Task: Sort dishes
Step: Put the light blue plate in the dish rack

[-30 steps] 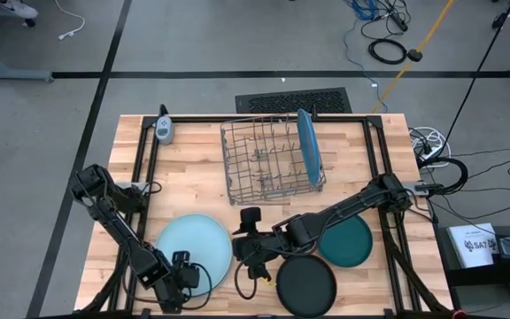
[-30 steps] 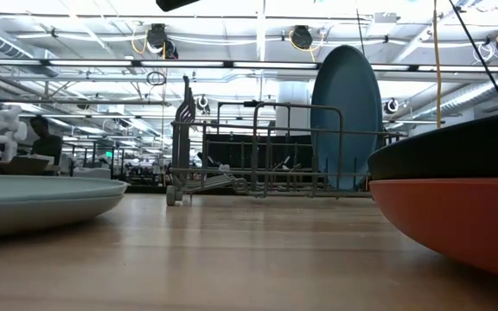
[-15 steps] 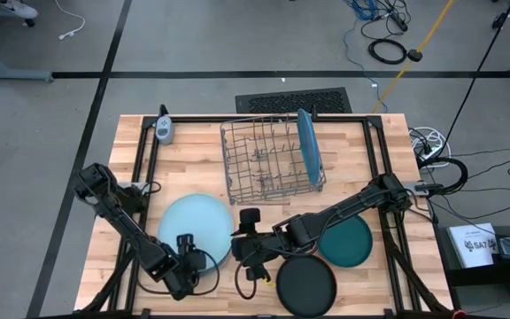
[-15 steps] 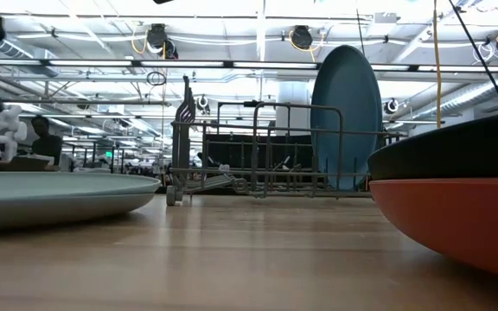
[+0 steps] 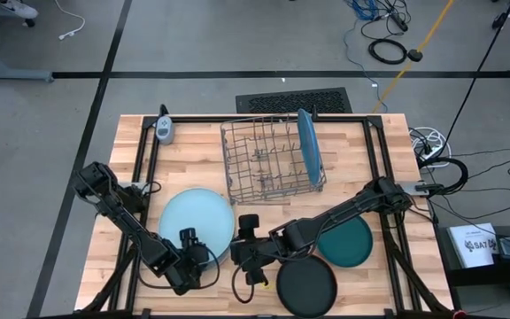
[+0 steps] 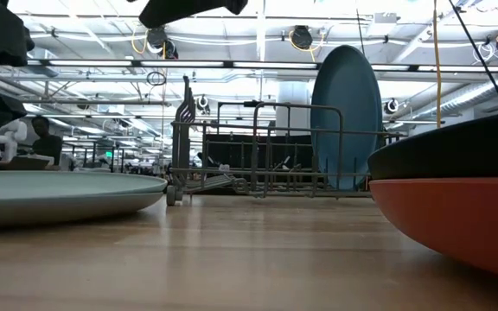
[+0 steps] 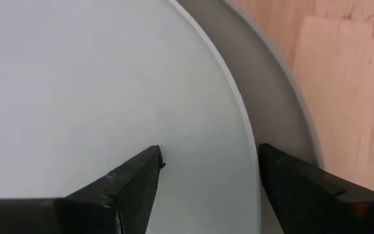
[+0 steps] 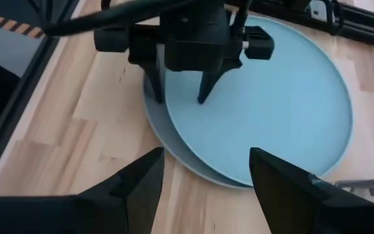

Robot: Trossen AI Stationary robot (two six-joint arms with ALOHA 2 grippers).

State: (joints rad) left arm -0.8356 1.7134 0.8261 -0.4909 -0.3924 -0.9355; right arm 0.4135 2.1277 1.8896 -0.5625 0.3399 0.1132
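Observation:
Two large pale blue plates lie stacked near the table's near left. The upper one [image 5: 197,220] [image 8: 284,110] is offset from the lower one [image 8: 174,153] [image 7: 281,97]. My left gripper [image 5: 191,253] [image 7: 210,156] is open, astride the upper plate's near rim. My right gripper [image 5: 246,255] [image 8: 206,179] is open and empty, beside the plates' right edge. A black plate [image 5: 305,285] rests on an orange plate [image 6: 456,216]. A dark teal plate [image 5: 348,239] lies flat on the table. A mid-blue plate [image 5: 306,142] stands on edge in the wire rack [image 5: 264,164]. My left gripper comes from above, slanting from the near side, and straddles the upper plate's near rim [image 7: 239,130]. One finger [image 8: 203,94] is over the plate's face, the other [image 8: 154,88] outside its edge, above the lower plate's rim. The plate lies flat. I cannot tell whether the fingertips touch it.
The rack stands at the far middle of the table, the mid-blue plate at its right end [image 6: 346,117]. A small pale device [image 5: 166,129] lies at the far left. Bare wood shows between the rack and the plates.
My left gripper has gone toward the far edge and a little right, over the near rim of the pale blue plates. The upper plate has slid along with it toward the far edge and stays flat.

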